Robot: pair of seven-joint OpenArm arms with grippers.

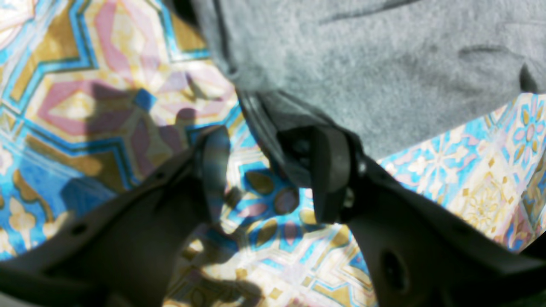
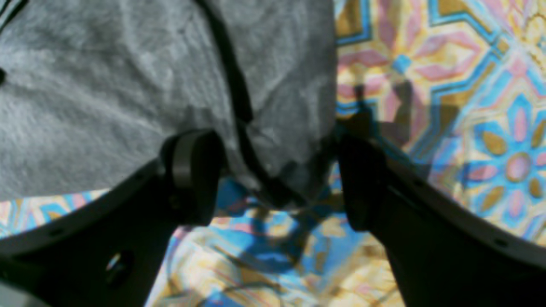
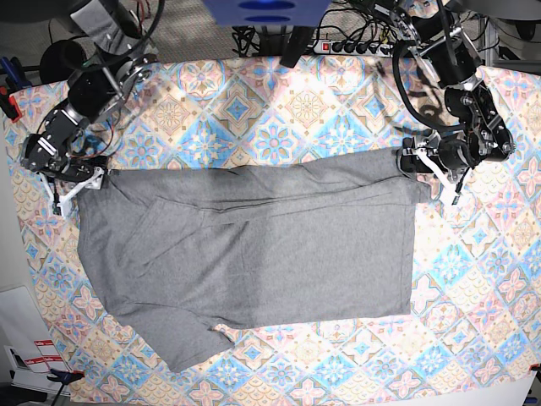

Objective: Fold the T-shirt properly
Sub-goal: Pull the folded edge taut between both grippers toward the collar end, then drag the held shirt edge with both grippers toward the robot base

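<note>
T-shirt [image 3: 254, 254] spread on the patterned bench [image 3: 279, 101], its top edge apparently folded over, further folds remaining; left claw [image 1: 264, 170] and right claw [image 2: 277, 179] stand wide apart at its two upper corners, gripping nothing yet.

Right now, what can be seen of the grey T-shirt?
The T-shirt is plain heather-grey soft knit, with no print in view. It lies spread on the tile-patterned cloth, lightly creased, with a fold line across its upper part and one short sleeve at the lower left of the base view. The open left gripper and the open right gripper each straddle a top corner; whether the pads touch it is unclear.
</note>
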